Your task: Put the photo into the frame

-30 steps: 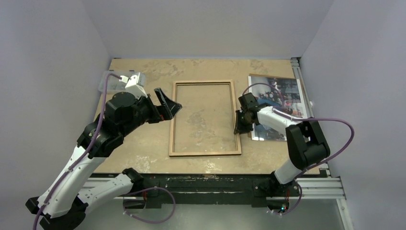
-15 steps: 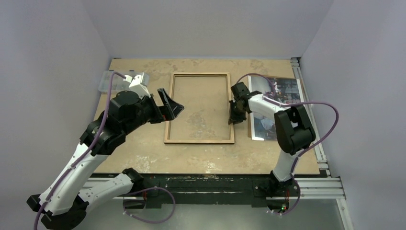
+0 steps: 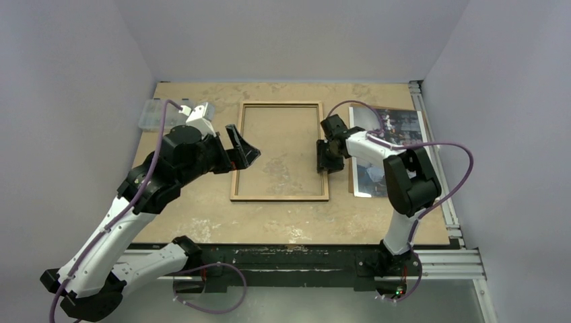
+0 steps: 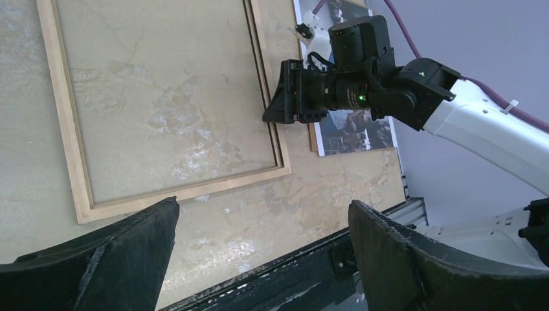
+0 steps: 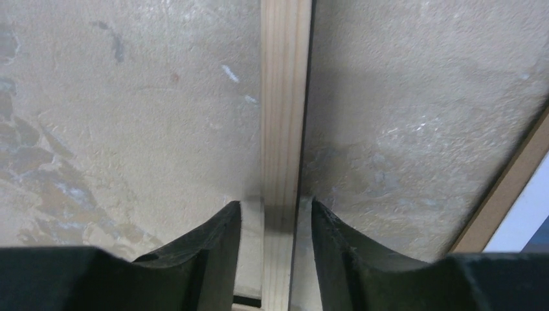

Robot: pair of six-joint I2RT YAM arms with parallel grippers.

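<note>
Your frame lies flat on the table, tan wood side up, about midway between the two arms, with the tabletop showing through its opening. Your right gripper is down at the frame's right rail, one finger on each side of the wood. The right wrist view shows a sliver of table between the rail and one finger, so the jaws are slightly parted around the rail and not clamped on it. Your left gripper hangs above the frame's left rail with its jaws spread wide and nothing between them. The photo lies face up on the table just to the right of the frame, outside it and partly hidden under your right arm. A clear plastic box sits at the far left corner of the table, well apart from the frame.
</note>
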